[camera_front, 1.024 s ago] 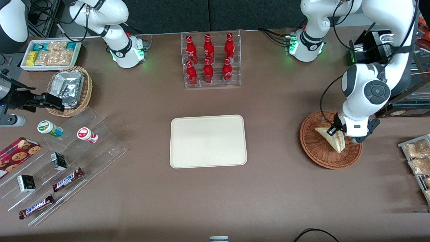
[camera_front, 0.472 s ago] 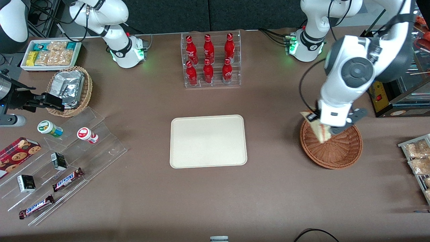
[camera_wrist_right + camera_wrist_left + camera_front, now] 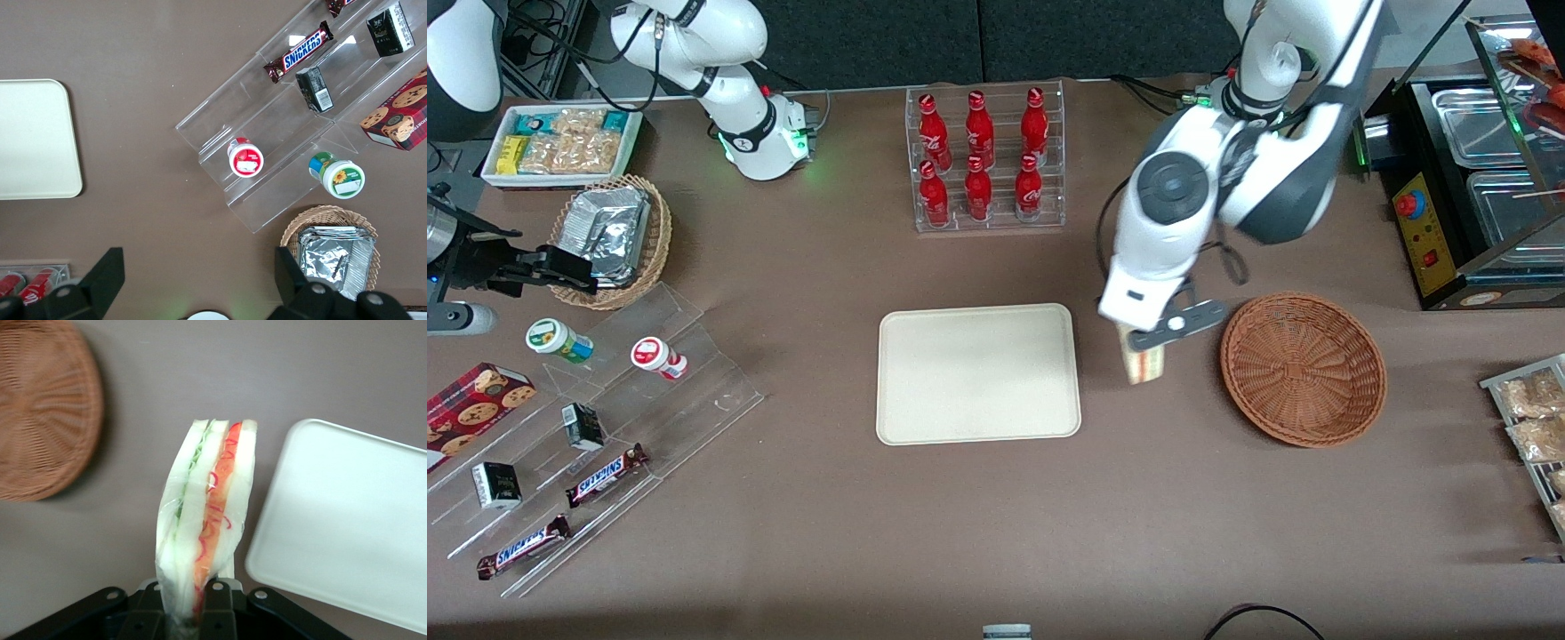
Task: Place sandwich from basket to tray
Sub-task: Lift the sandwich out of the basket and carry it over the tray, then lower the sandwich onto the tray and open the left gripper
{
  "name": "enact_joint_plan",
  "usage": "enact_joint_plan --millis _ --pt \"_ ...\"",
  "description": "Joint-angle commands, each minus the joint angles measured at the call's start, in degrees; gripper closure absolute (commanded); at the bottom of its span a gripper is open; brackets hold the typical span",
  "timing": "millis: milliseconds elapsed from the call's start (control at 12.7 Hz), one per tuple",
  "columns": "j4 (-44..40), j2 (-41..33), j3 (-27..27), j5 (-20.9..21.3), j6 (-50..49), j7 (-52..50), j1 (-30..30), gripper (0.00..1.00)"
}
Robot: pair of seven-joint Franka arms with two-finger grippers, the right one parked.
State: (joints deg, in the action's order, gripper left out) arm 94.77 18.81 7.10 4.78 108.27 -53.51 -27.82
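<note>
Hand (image 3: 1144, 348) grips the sandwich (image 3: 1144, 363) above the counter, between basket (image 3: 1303, 369) and tray (image 3: 978, 373). Lifting out is done. Setting it on the tray remains.

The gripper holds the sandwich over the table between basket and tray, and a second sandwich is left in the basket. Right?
Not quite. The basket is empty, as the front view shows. The rest holds: the gripper is shut on the sandwich, above the table between basket and tray.

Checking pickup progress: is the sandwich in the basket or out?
Out: the gripper holds the sandwich between the empty basket and tray.
</note>
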Motion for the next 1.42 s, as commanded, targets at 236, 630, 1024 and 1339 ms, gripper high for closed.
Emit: enact_joint_plan --millis 236,630,1024,1339 --pt "-17.7 17.4 -0.6 -0.1 3.2 -0.3 -7.5 0.96" --pt "-18.5 21.4 -0.9 0.5 6.9 -0.4 -11.6 0.93" --pt "-18.6 25.9 -1.1 5.6 9.8 -6.5 -14.1 0.93" --pt "-20.1 28.3 -1.1 6.4 10.8 -8.2 -15.0 0.94"
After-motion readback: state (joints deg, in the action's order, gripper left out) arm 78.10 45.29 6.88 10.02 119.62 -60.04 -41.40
